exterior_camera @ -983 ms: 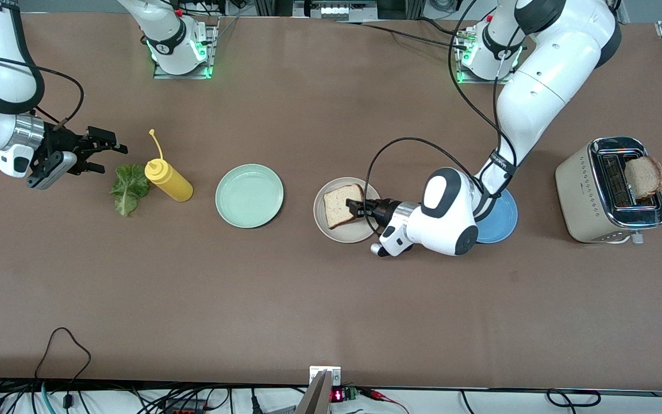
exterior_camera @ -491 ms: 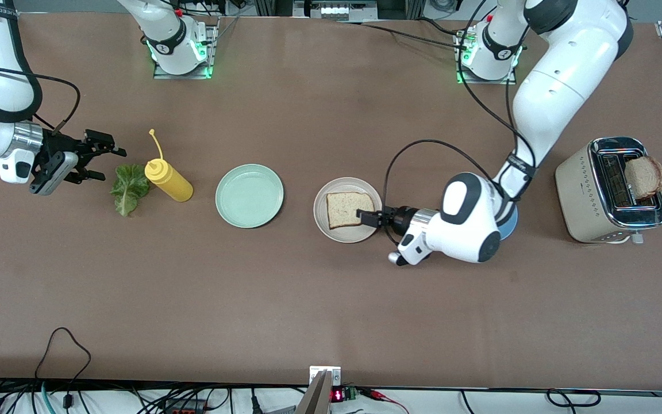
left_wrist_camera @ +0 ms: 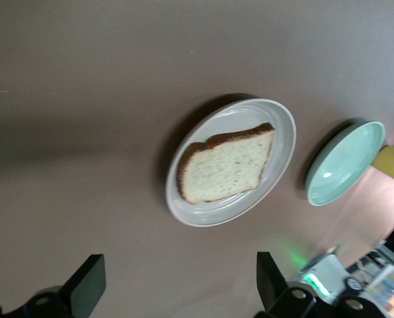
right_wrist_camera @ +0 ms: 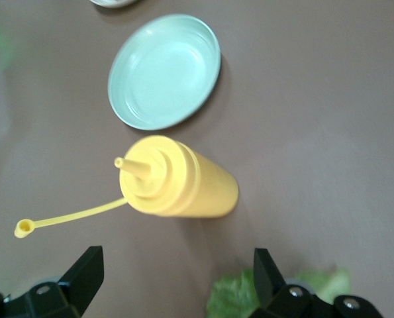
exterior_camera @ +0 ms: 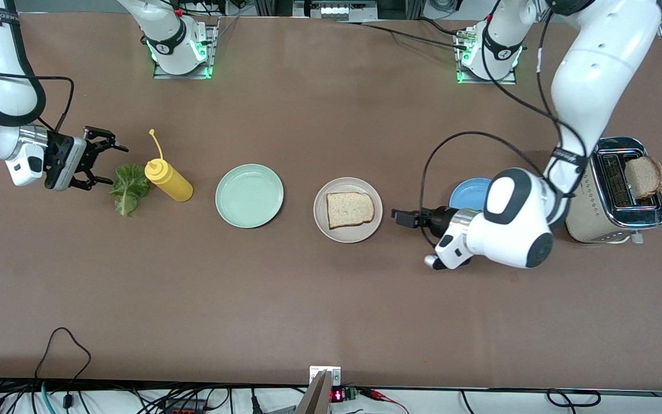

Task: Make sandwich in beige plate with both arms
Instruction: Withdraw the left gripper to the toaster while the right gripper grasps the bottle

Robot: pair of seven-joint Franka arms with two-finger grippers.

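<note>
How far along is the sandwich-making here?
Done: one light-brown bread slice lies flat on the round beige plate. In hand: nothing; the open left gripper is over the table beside that plate, and the open right gripper is beside the ruffled green lettuce leaf. Left: lettuce, then the second slice standing in the beige toaster.

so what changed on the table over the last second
The left gripper let go of the bread slice, now flat on the beige plate, and drew back open toward the toaster, uncovering the blue plate. The right gripper, open, edged closer to the lettuce leaf. Mustard bottle, mint-green plate and toaster slice stayed put.
</note>
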